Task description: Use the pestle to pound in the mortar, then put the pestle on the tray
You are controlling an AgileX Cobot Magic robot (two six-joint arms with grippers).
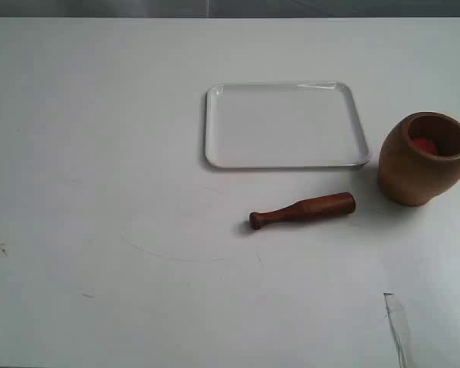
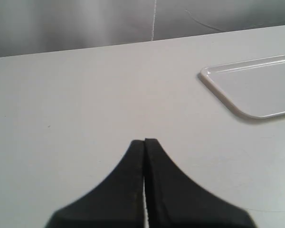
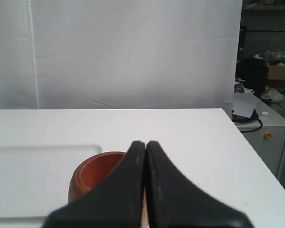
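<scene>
Closest to the lens, my left gripper (image 2: pixel 145 141) has its two black tips pressed flat together, clamped on nothing. It hangs well above the white table (image 2: pixel 76 95) and points across it. The right gripper (image 3: pixel 146 142) is closed the same way, and it hides part of the mortar (image 3: pixel 92 171), which stands upright just beyond it. Further out, the tray (image 2: pixel 256 88) lies off to one side of my left gripper, well apart from it. The mortar stands just beside the tray's right end, with some red stuff (image 1: pixel 423 145) inside. The pestle (image 1: pixel 303 208) lies flat on the table near the tray's front rim, its thick end toward the mortar, touching neither.
</scene>
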